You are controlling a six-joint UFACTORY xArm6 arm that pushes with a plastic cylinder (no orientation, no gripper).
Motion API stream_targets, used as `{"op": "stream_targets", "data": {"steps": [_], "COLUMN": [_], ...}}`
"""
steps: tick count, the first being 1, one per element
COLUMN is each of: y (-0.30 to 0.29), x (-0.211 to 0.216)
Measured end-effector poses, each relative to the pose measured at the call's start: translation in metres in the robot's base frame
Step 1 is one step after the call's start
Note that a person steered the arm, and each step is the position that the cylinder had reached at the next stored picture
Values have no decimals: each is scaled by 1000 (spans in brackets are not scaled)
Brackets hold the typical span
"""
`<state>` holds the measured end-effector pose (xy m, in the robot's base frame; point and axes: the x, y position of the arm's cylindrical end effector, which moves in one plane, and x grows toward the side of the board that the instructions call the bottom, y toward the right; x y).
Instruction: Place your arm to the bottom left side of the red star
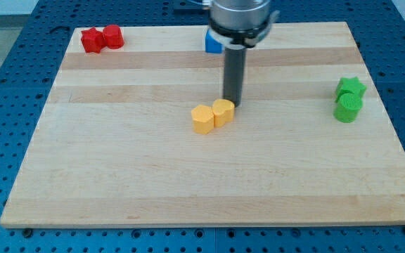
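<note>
The red star (91, 40) lies at the view's top left of the wooden board (118, 176), touching a red round block (113, 36) on its right. My tip (232, 102) is near the board's middle, far to the right of and below the red star. It stands right beside the upper right of the right one of two touching yellow blocks (223, 111), the other yellow block (203, 119) lying to its lower left.
A blue block (212, 43), partly hidden by the arm, sits at the board's top middle. A green star (350, 88) and a green round block (347, 108) touch each other at the right side.
</note>
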<state>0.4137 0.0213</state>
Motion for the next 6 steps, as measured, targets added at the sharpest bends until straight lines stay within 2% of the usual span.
{"op": "stream_targets", "data": {"steps": [1, 2, 3, 5, 6], "y": [-7, -35, -110, -323, -324], "x": [-1, -27, -51, -87, -86]}}
